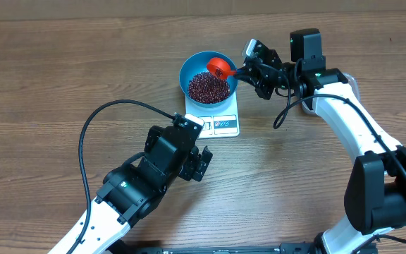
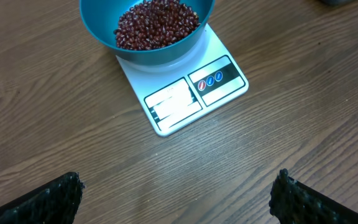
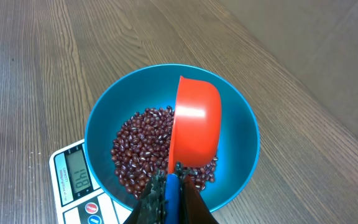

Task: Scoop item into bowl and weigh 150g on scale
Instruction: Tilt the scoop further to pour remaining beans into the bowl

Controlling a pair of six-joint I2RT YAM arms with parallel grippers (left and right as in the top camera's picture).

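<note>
**Right gripper** [image 3: 169, 186]: fingers [image 3: 149, 202] pinched tight on the slim blue handle [image 3: 171, 196] of an orange-red plastic scoop [image 3: 194, 124].
- The scoop is tipped on edge, its rounded back toward the wrist camera. Cannot tell whether any beans remain inside it.
- It hangs over the round, deep, bright-blue bowl [image 3: 244, 134], which stands on the back half of the small flat white rectangular scale [image 2: 185, 99].
- A loose heap of small dark maroon beans [image 3: 138, 149] covers the bowl's bottom.

**Left gripper** [image 2: 178, 180]: jaws spread fully wide, nothing between them. It is over the bare brown wood-grain table [image 1: 62, 56], just in front of the scale.

**Step in hand (judged):** trickling in the last beans to reach the target weight. To do it well:
- Roll the wrist slowly so the beans fall a few at a time.
- Hold the scoop off the bowl's rim and wall, so no push adds to the reading.
- Pause for the display to settle between trickles.
- Right the scoop at once when the target shows.
- The left arm should not touch the scale.

**Writing:**
- The grey display window [image 3: 79, 177] on the scale's front edge shows three dark digits, sideways in the right wrist view. Not read with confidence.
- Beside it is a dark panel [image 2: 213, 78] with three round marks, one red and two blue, and a white label below.
- All print is too small to read, and no brand is legible.
</note>
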